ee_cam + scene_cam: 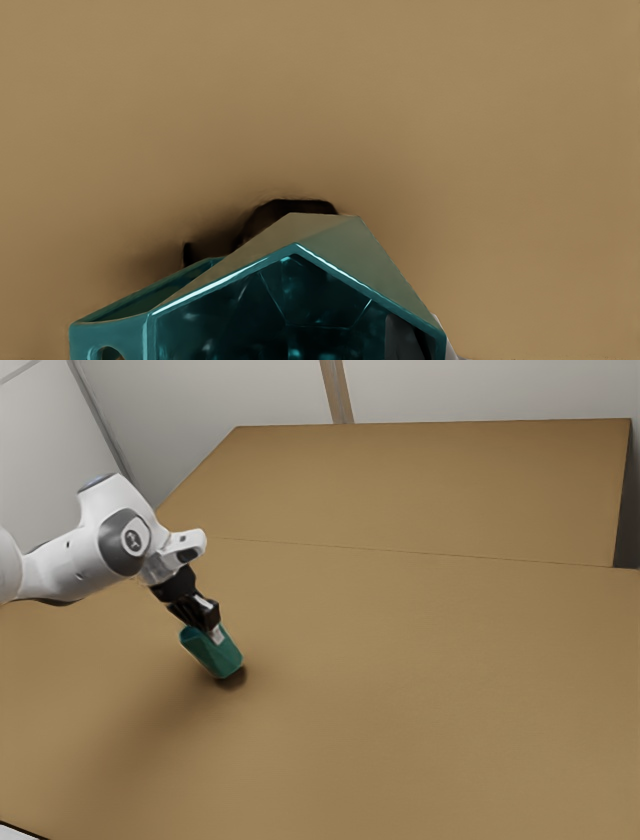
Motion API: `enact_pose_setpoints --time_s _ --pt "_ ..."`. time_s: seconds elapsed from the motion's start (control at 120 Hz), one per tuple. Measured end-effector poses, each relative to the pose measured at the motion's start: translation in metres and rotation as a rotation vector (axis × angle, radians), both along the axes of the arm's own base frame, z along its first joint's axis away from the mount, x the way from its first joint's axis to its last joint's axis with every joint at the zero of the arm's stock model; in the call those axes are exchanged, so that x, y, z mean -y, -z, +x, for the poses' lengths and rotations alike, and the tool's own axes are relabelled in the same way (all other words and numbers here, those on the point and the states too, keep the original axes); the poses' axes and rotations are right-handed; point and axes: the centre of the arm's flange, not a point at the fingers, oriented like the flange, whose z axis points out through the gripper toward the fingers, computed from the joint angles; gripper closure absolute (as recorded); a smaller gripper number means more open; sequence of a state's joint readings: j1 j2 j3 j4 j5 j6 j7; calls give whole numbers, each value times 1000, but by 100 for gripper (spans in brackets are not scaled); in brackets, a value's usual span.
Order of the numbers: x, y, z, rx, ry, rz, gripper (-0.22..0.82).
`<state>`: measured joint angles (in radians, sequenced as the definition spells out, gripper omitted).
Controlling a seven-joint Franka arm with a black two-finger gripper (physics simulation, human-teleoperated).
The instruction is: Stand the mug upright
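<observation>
Held the mug (212, 654) aslant left of centre, clenching its wall in the tool (216, 633); presumably to level its base.

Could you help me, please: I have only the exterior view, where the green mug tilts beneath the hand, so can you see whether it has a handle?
Observer: Yes, the wrist view shows a handle jutting from one side of the mug.

Operator: Thank you. Could you also tell me whether a finger reaches into it?

Observer: Yes, a gray finger shows inside the mug's mouth, at the side away from the handle.
</observation>
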<state>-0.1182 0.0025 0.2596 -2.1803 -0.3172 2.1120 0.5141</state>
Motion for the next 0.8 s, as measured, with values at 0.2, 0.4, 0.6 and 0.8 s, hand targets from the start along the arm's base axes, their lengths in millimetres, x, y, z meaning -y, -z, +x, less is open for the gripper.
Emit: enact_pose_setpoints --time_s 0.2,0.4,0.6,0.8 --pt "20 3 -2 -76 -49 -12 79" --pt "28 8 10 -41 -84 20 79" --pt "13 9 19 15 -138 42 79" --pt "20 7 26 43 -139 49 79"
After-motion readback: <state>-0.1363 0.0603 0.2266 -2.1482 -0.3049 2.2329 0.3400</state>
